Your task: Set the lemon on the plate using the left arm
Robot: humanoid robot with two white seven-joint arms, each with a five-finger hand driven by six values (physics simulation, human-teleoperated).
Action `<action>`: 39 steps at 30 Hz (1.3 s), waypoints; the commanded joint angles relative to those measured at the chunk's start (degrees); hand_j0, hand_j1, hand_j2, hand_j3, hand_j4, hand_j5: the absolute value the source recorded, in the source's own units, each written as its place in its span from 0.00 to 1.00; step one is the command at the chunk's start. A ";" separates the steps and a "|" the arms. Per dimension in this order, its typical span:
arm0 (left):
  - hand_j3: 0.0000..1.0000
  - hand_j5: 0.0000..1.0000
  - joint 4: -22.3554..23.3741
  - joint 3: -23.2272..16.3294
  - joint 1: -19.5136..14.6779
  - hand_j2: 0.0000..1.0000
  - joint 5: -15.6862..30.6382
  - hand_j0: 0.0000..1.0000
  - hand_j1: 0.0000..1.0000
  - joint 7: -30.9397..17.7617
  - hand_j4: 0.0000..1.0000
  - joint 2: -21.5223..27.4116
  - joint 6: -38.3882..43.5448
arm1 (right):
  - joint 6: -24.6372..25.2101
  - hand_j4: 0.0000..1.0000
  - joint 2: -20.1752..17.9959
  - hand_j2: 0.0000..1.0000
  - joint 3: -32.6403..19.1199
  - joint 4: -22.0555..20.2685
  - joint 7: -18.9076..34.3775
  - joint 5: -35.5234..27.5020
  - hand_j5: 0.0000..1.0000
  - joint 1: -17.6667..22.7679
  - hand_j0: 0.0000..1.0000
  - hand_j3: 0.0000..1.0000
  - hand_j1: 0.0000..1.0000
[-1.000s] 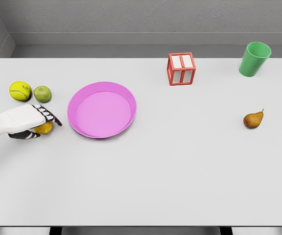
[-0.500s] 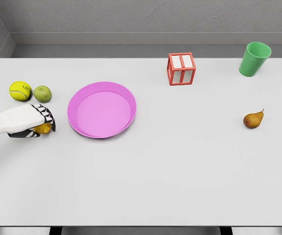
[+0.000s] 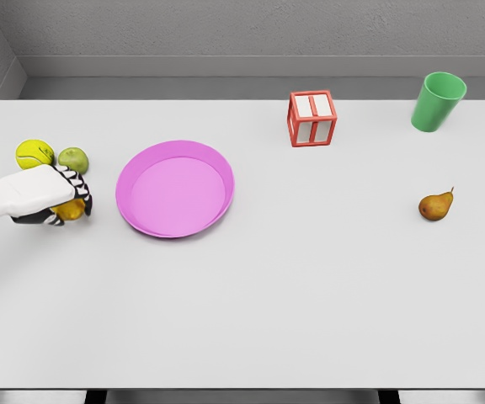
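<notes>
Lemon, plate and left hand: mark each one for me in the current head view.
lemon [image 3: 71, 209], head view, on the yellow patch showing under the fingers.
plate [image 3: 126, 172], head view, on its pink left rim.
left hand [image 3: 36, 194], head view, on the white back of the hand.

The table [image 3: 310, 295] has a smooth, matt, pale grey top. The pink plate [image 3: 175, 188] looks like smooth plastic with a faint sheen, and the green cup [image 3: 437, 102] likewise. The left hand [image 3: 36, 194] wears a hard, glossy white shell with dark finger joints. The tennis ball [image 3: 32, 152] looks felted and matt; the pear [image 3: 435, 205] has dull skin.
</notes>
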 commanded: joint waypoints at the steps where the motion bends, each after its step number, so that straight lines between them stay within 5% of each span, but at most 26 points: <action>1: 0.44 0.44 -0.25 0.06 -0.09 0.44 0.38 0.44 0.44 0.00 0.44 0.01 0.13 | 0.00 1.00 0.00 1.00 0.00 -0.01 -0.09 -0.03 1.00 0.00 1.00 1.00 1.00; 23: 0.44 0.44 -5.08 0.24 -2.11 0.44 0.46 0.44 0.44 -0.08 0.44 -2.80 0.13 | 0.00 1.00 0.00 1.00 0.00 -0.01 0.00 -0.03 1.00 0.00 1.00 1.00 1.00; 26: 0.44 0.44 -5.26 0.59 -2.20 0.44 0.55 0.44 0.44 -4.83 0.44 -6.14 0.13 | 0.00 1.00 0.00 1.00 0.00 -0.01 0.00 -0.03 1.00 0.00 1.00 1.00 1.00; 39: 0.44 0.44 -5.70 -0.02 -4.57 0.44 1.17 0.44 0.44 -4.92 0.44 -8.69 0.13 | 0.00 1.00 0.00 1.00 0.00 -0.01 0.00 -0.03 1.00 0.00 1.00 1.00 1.00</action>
